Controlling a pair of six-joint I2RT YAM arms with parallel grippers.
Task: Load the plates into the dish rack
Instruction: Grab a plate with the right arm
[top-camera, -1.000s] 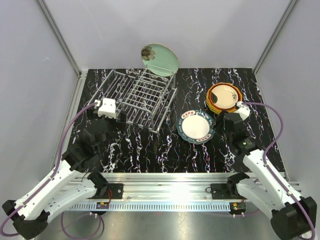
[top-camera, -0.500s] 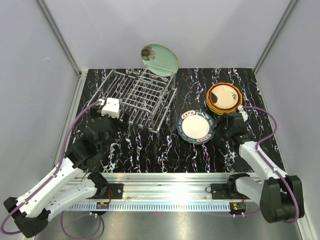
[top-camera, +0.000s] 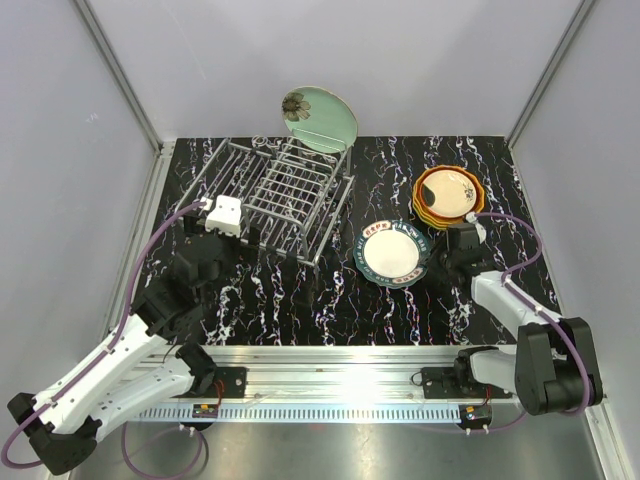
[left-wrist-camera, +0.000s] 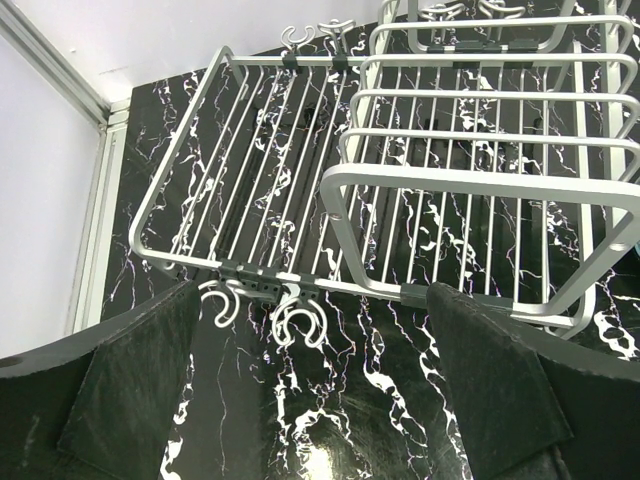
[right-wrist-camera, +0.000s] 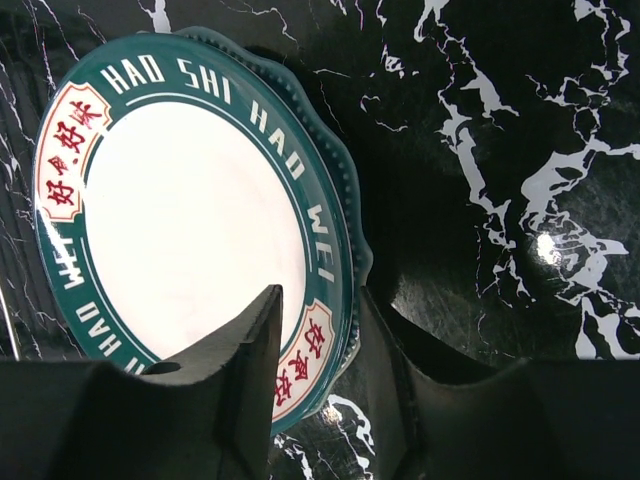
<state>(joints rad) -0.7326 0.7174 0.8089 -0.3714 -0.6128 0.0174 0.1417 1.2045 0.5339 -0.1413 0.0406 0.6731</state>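
The bench (top-camera: 300, 300) carries the dish rack (top-camera: 280, 190); right of it lies the dark teal plate (top-camera: 393, 254), flat. Right gripper (right-wrist-camera: 318, 310) fingers sit narrow astride its rim, grip unconfirmed; left gripper (left-wrist-camera: 312, 300) fingers stand wide. Hazard: a shallow rim hold lets the plate slip.

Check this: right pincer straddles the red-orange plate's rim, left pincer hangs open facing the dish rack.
Wrong plate: the right pincer straddles the dark teal plate at its rim, as the right wrist view shows. The left pincer does hang open facing the dish rack.
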